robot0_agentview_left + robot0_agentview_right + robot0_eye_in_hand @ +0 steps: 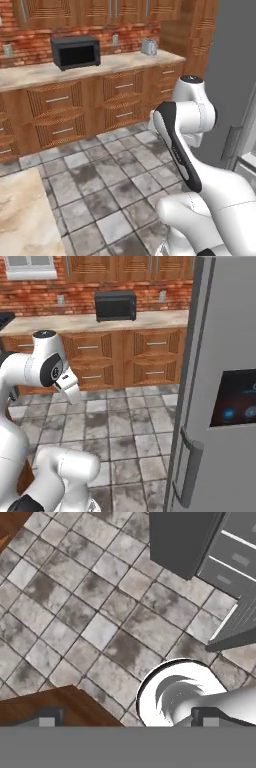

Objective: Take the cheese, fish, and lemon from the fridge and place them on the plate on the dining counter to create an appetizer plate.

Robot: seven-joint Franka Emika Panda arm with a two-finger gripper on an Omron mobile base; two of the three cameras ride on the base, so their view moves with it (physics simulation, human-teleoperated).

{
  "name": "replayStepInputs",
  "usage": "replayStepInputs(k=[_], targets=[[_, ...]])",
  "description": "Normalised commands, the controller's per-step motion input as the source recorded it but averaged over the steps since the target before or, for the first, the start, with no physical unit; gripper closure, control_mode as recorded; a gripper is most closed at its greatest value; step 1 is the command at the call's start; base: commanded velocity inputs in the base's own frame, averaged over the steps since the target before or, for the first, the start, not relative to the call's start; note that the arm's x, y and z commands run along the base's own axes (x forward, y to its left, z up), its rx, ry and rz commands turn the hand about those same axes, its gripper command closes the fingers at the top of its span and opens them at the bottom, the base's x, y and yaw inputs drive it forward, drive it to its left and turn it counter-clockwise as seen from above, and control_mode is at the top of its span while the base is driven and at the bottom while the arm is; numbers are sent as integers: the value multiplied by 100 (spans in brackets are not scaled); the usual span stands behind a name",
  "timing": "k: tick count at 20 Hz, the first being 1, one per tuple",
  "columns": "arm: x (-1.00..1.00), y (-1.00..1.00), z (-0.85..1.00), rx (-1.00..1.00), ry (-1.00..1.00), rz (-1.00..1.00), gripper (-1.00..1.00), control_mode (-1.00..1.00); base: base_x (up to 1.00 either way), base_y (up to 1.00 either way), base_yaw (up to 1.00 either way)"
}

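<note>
A white robot arm is folded up over a tiled kitchen floor beside the grey fridge [220,381] (its door is swung out); its gripper [125,718] holds nothing, fingertips set wide apart, and should next reach squarely toward the shelves.

- Even, diffuse rendered light with no clear source.
- Soft dark patches mottle the floor tiles [110,185], no sharp cast shadows.
- Mild sheen on the white arm [35,368].
- All views slightly soft and low in resolution; far cabinets [90,107] blur.
</note>
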Motion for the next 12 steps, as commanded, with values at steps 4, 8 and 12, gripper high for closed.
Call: replayStepInputs(k=[4, 8, 12], targets=[[0, 0, 0, 0, 0, 0, -100, 100, 84, 47, -60], [0, 0, 0, 0, 0, 0, -100, 100, 72, 40, -64], [0, 0, 0, 0, 0, 0, -100, 100, 63, 32, -67]])
